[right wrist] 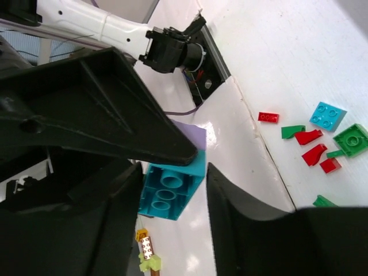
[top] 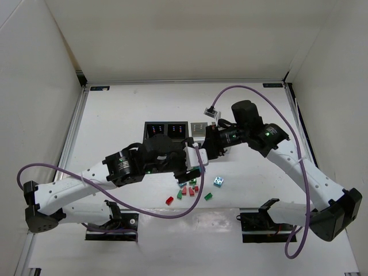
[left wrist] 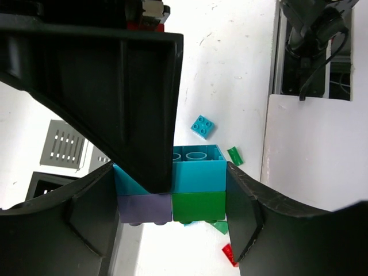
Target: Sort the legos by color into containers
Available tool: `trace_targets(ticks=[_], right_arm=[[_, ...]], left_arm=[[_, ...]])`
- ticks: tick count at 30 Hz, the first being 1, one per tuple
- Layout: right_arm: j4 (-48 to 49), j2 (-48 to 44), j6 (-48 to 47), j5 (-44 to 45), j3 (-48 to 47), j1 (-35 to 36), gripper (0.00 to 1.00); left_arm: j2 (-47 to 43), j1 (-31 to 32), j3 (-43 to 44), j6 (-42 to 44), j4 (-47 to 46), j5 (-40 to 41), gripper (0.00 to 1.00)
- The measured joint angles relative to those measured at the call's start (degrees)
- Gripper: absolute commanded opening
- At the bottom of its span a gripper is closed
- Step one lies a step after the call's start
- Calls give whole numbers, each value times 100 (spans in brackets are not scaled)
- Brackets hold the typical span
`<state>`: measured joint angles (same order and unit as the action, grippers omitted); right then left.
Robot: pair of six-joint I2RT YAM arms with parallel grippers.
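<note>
A stack of legos hangs above the table: a light blue brick [left wrist: 198,175] sits on a lilac brick [left wrist: 144,208] and a green one [left wrist: 198,207]. My left gripper [left wrist: 172,213] [top: 192,164] is shut on the stack's two ends. My right gripper [right wrist: 172,195] [top: 208,146] straddles the blue brick [right wrist: 169,187]. One finger touches the brick and a narrow gap shows at the other. Loose legos lie on the table: blue [top: 218,181], red [top: 169,200] and green [top: 208,196]. The containers stand behind: two black bins [top: 165,129] and a white one [top: 199,129].
More small red and green legos [top: 188,187] lie in a cluster under the grippers. Purple cables [top: 247,92] loop over both arms. The arm bases [top: 259,221] sit at the near edge, and white walls enclose the table.
</note>
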<state>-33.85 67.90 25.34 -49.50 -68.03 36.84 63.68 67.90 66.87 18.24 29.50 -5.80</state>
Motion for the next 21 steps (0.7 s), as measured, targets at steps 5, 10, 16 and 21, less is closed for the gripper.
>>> trace_targets(ticks=[5,10,16,21], right_arm=[[72,0,114,7,7,4,44],[92,9,166,-11,31,-2,16],[271,4,238,-107,114,-81,0],[503,-116,262,-234,262,-326,0]], left_arm=[[15,50,0,42,-11,175,46],[24,94,0,105,2,247,47],[28,118,0,96,-33,378,73],[-105,125,-125,-168,-293,501,100]])
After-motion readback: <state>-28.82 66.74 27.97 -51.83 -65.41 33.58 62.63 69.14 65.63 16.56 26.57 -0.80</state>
